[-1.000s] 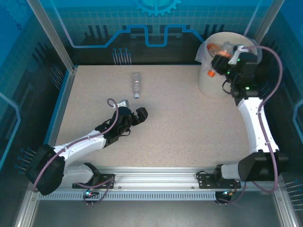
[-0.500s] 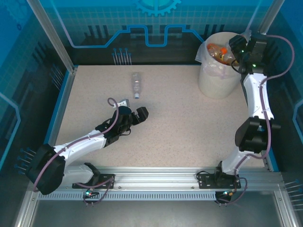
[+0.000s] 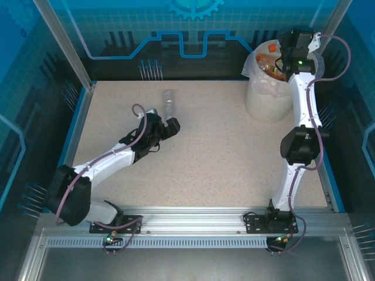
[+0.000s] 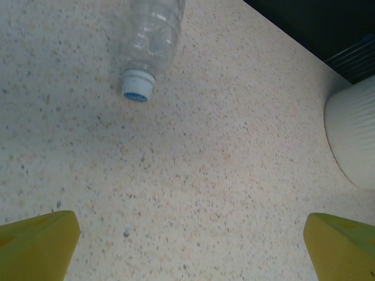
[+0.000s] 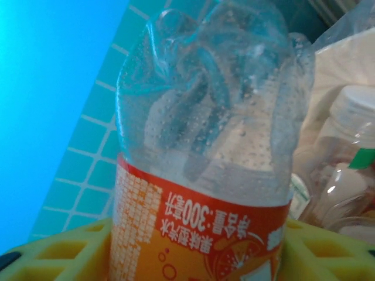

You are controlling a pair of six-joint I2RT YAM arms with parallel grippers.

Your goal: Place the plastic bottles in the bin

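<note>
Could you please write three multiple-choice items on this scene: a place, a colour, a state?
1. The clear bottle is: A standing upright; B lying on the table ahead of the left tool; C gripped in the left tool.
2. The labelled bottle at the right tool, above the bin, has a label: A green; B orange; C purple.
3. The left tool is: A open; B shut empty; C shut on a bottle.
Answers: B, it lies on the speckled top; B, orange band shows; A, its jaws stand wide apart.
</note>
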